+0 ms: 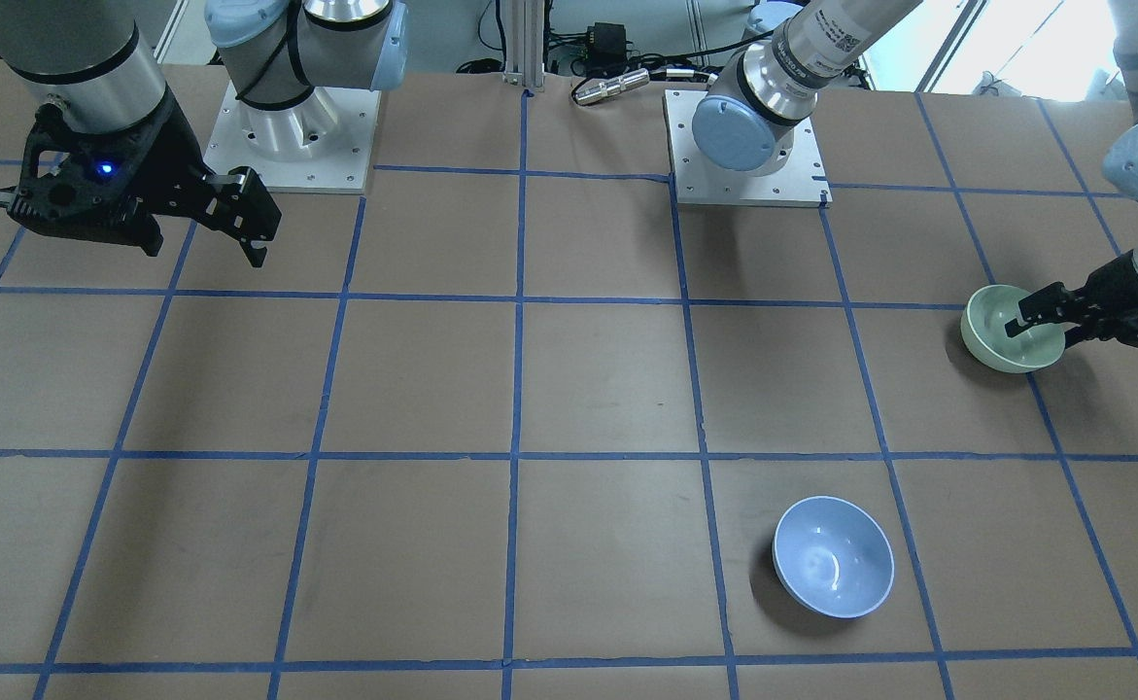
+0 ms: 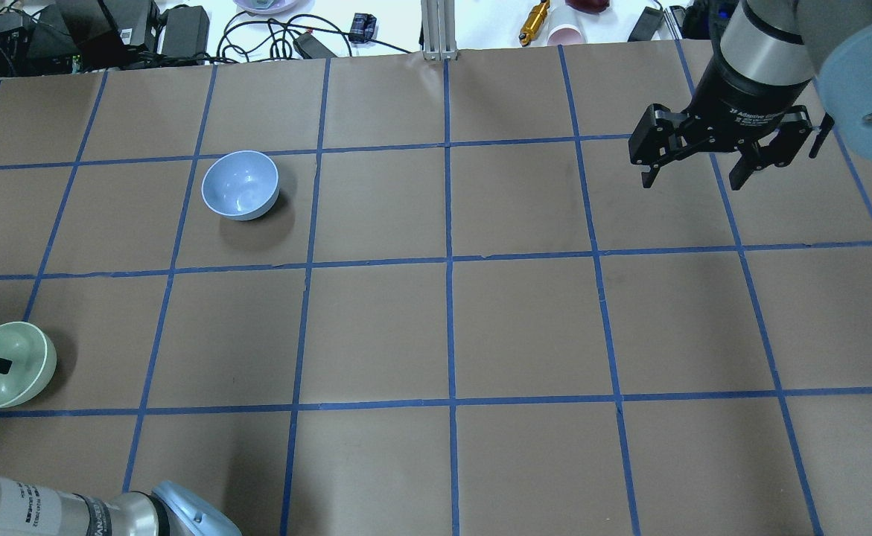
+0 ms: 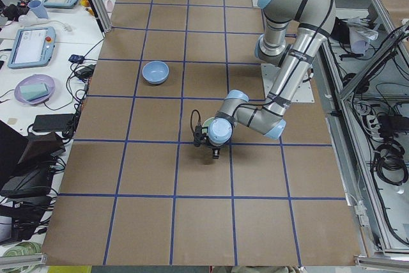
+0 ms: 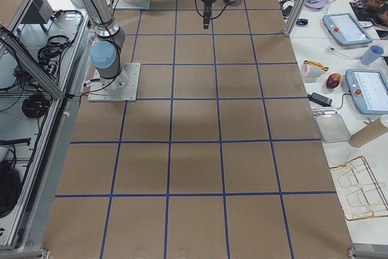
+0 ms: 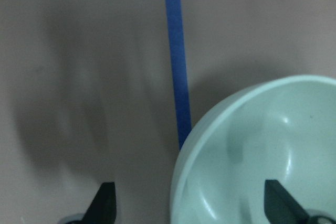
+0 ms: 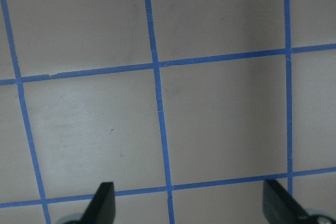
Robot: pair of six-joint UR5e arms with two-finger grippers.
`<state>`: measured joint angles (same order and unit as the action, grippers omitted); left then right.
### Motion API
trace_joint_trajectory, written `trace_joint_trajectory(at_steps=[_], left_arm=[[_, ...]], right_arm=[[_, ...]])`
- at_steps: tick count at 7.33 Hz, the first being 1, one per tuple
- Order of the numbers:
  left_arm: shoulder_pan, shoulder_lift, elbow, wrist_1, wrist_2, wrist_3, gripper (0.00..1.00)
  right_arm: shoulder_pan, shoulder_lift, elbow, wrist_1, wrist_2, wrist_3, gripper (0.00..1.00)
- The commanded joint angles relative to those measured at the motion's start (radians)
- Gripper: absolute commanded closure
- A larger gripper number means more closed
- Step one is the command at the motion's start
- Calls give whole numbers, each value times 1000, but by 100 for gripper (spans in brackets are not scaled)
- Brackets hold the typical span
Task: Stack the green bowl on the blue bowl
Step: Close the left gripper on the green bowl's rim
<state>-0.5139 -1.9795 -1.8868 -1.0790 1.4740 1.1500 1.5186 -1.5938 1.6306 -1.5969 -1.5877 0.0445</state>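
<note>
The green bowl [image 1: 1001, 335] sits upright on the table at my far left, also in the overhead view [image 2: 18, 365]. My left gripper [image 1: 1043, 327] is open and low over it. In the left wrist view the gripper [image 5: 191, 203] straddles the rim of the green bowl [image 5: 262, 150], with one finger [image 5: 278, 208] inside and the other finger [image 5: 105, 203] outside. The blue bowl [image 1: 833, 556] stands upright and alone, farther out on the same side [image 2: 240, 184]. My right gripper [image 2: 692, 179] is open and empty, hanging above the table far from both bowls [image 1: 204, 243].
The brown table [image 2: 450, 327] has a grid of blue tape lines. The two arm base plates [image 1: 292, 136] [image 1: 748, 146] are at the robot's edge. Cables, a cup and small tools [image 2: 547, 22] lie beyond the far edge.
</note>
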Motion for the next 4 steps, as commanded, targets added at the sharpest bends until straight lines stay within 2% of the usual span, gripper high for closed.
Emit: trace_joint_trajectory(at_steps=[1, 2, 4], left_arm=[[0, -5, -2, -1, 2, -1, 19], [0, -7, -2, -1, 2, 2, 44], [0, -12, -2, -1, 2, 4, 72]], right_arm=[[0, 0, 0, 0, 0, 0, 0], [0, 0, 0, 0, 0, 0, 0], [0, 0, 0, 0, 0, 0, 0]])
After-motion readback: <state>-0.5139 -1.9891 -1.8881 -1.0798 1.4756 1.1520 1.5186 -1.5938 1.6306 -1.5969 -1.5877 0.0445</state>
